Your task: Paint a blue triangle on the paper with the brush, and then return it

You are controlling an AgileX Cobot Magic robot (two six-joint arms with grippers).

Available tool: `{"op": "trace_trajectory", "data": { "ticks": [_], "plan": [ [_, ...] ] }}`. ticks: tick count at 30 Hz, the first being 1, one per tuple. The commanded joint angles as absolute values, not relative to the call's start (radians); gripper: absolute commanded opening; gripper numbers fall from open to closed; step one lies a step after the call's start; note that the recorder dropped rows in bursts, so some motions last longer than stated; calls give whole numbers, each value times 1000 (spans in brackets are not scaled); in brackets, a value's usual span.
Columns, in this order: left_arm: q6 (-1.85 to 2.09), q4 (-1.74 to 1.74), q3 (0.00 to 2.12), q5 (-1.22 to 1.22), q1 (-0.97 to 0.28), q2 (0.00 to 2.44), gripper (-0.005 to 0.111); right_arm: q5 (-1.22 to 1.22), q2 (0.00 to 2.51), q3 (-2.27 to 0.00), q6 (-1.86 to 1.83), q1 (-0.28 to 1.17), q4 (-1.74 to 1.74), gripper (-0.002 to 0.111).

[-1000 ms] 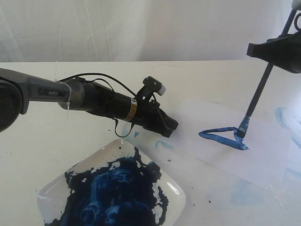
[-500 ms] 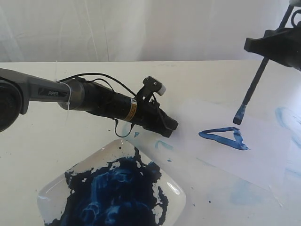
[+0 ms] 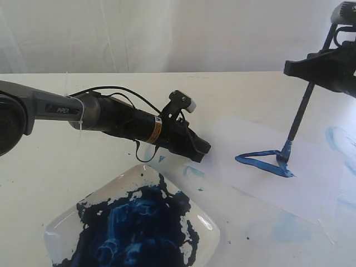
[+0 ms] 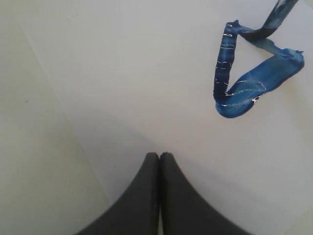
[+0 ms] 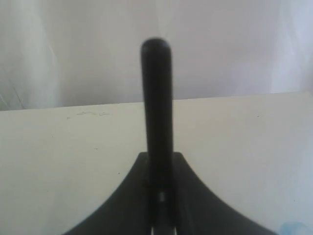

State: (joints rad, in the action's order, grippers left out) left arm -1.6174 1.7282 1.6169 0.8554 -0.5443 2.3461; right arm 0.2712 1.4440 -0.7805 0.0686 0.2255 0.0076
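The brush [image 3: 297, 119] stands steeply tilted, its blue bristles down on the right corner of the blue triangle [image 3: 261, 160]. My right gripper [image 3: 300, 68] is shut on the upper part of its black handle [image 5: 156, 98], with the jaws [image 5: 159, 161] closed on both sides of it. The triangle is a thick, flat, dark blue outline on the white paper [image 3: 250, 136]. My left gripper [image 3: 203, 151] is shut and empty, low over the paper's left part. In the left wrist view its tips [image 4: 160, 154] point at the triangle [image 4: 234, 83] across bare paper [image 4: 146, 73], and the brush tip [image 4: 274, 19] shows.
A white square dish [image 3: 61, 222] full of dark blue paint sits at the front left, near the left arm. Pale blue smears [image 3: 336, 139] mark the table right of the paper, and small ones lie by the paper's left edge. A white curtain hangs behind.
The brush was on the triangle's right corner a second ago, was lifted off the paper, and is now down on that corner again. The left arm has not moved.
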Motion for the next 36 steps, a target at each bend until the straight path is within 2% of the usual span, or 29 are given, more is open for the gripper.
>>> {"op": "trace_trajectory", "data": {
  "ticks": [1, 14, 36],
  "plan": [
    [-1618, 1744, 1616, 837, -541, 2345, 0, 216, 1419, -777, 81, 219, 12, 0],
    [-1618, 1744, 1616, 840, -541, 2345, 0, 7, 1336, -777, 95, 219, 12, 0],
    [-1618, 1744, 1616, 840, -541, 2345, 0, -134, 1230, -777, 110, 219, 8, 0]
  ]
}}
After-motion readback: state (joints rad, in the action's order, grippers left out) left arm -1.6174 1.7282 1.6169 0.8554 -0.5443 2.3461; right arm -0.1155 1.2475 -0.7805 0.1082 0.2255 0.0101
